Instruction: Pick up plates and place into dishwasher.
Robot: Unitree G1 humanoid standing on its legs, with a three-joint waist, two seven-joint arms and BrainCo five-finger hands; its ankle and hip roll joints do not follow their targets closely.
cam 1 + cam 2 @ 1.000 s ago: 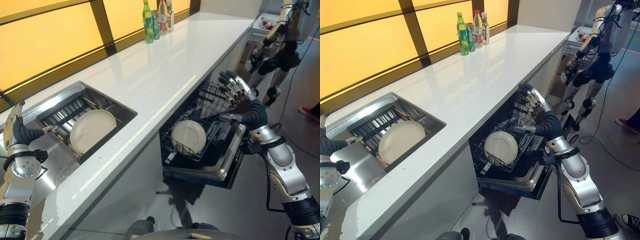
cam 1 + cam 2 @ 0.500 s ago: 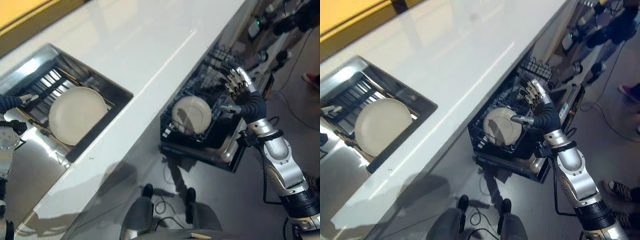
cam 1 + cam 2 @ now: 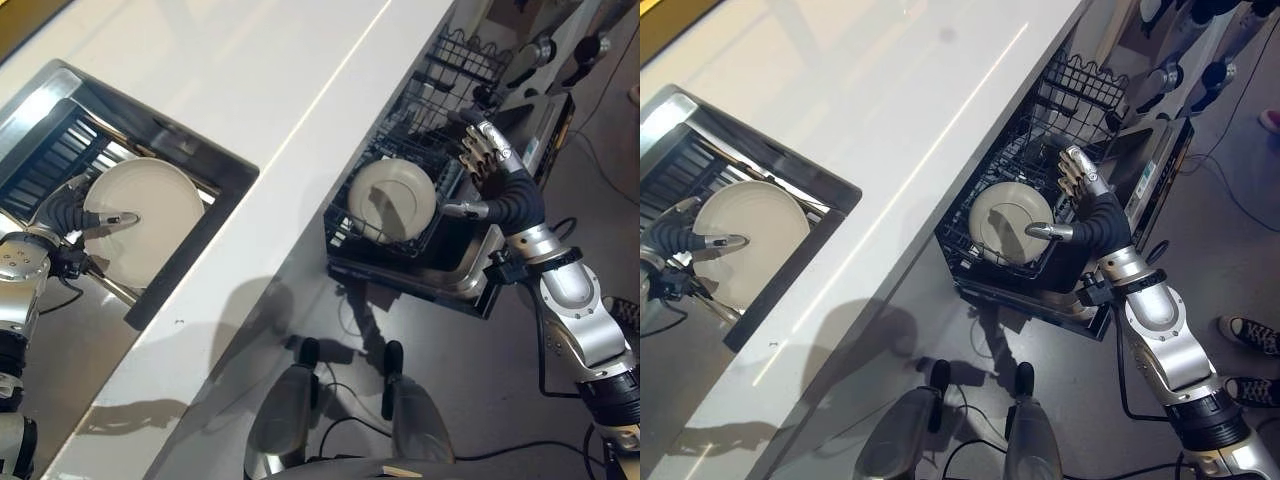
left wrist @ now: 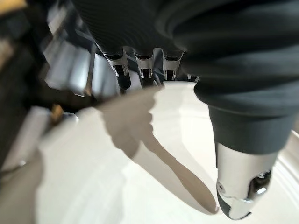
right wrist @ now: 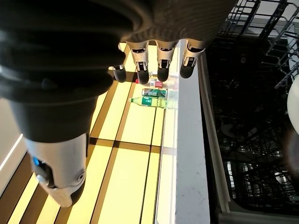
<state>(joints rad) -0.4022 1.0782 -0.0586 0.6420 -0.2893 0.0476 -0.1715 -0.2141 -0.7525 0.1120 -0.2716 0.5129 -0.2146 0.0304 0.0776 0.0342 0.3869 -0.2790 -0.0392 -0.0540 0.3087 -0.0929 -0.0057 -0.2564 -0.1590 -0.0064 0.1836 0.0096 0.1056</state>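
A white plate (image 3: 150, 225) leans in the sink's dish rack (image 3: 45, 160). My left hand (image 3: 68, 206) is at its left rim, fingers (image 4: 142, 63) straight past the edge and thumb (image 4: 240, 186) stretched over the plate's face (image 4: 117, 186). Whether the thumb touches it I cannot tell. A second white plate (image 3: 392, 200) stands upright in the black wire rack (image 3: 445, 85) of the open dishwasher. My right hand (image 3: 500, 185) hovers just right of that plate, open with fingers spread and holding nothing.
The white counter (image 3: 280, 80) runs between the steel sink (image 3: 190, 160) and the dishwasher, whose pulled-out drawer (image 3: 470, 285) juts into the grey floor. A person's sneakers (image 3: 1245, 330) stand at the right. Bottles (image 5: 154, 95) stand far along the counter.
The camera has tilted down. My left hand has moved in from the sink's left side onto the plate's rim, thumb now over its face. The right hand stays by the dishwasher plate.
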